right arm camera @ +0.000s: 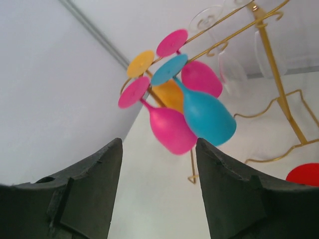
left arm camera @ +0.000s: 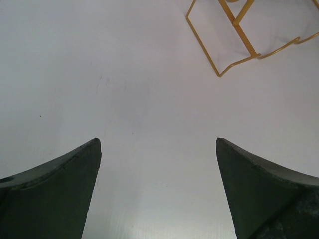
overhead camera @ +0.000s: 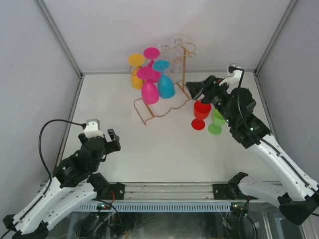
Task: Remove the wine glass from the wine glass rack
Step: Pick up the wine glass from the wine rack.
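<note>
The gold wire wine glass rack [overhead camera: 185, 62] stands at the back of the table. Several wine glasses hang upside down from its rails: a blue one [overhead camera: 165, 84], two pink ones [overhead camera: 149, 90], a yellow one [overhead camera: 136, 74] and clear ones [overhead camera: 172, 45]. A red wine glass [overhead camera: 201, 110] and a green one [overhead camera: 217, 119] stand on the table right of the rack. My right gripper [overhead camera: 192, 90] hovers open well above the red glass, holding nothing. In the right wrist view the open gripper [right arm camera: 158, 142] faces the pink glass [right arm camera: 172, 129] and the blue glass [right arm camera: 207, 117]. My left gripper [overhead camera: 113, 141] is open near the front left.
The rack's wavy base [left arm camera: 234, 64] shows at the top of the left wrist view, well ahead of the open left gripper [left arm camera: 157, 142]. The red glass [right arm camera: 305, 174] sits at the right edge of the right wrist view. White walls enclose the table on three sides.
</note>
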Controlling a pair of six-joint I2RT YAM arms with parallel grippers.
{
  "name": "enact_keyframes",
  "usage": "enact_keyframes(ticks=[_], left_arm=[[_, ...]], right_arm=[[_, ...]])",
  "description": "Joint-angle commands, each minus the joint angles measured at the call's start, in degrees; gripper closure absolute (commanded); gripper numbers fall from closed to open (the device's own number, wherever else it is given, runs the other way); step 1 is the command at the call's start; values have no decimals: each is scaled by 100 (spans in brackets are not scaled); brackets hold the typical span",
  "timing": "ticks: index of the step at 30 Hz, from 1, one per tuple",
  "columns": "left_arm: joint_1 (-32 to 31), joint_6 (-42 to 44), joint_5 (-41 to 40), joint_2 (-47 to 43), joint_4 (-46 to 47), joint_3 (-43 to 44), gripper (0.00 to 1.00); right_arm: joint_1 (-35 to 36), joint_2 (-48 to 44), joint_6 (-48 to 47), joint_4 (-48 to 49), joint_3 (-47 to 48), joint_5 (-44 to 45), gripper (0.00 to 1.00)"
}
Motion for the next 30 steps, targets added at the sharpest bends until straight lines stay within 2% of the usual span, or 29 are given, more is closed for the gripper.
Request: enact_keyframes(ticks=[1,7,13,22,30], left_arm=[[31,-203,-398,-161,16,215,0],[31,-243,-613,-284,-44,197,0],[31,-290,-640,-382,-68,191,0],[31,-221,-463,-285,-26,202,0],[31,-200,-374,-300,17,180,0]], right_arm=[[149,459,670,1119,213,944,39],[351,1316,1021,1739,388,1200,39],[92,2102,1770,1825,977,455,40],[-192,2968,2165,816,2088,48,43],[-292,3441,2673,673,2294,-44,50]])
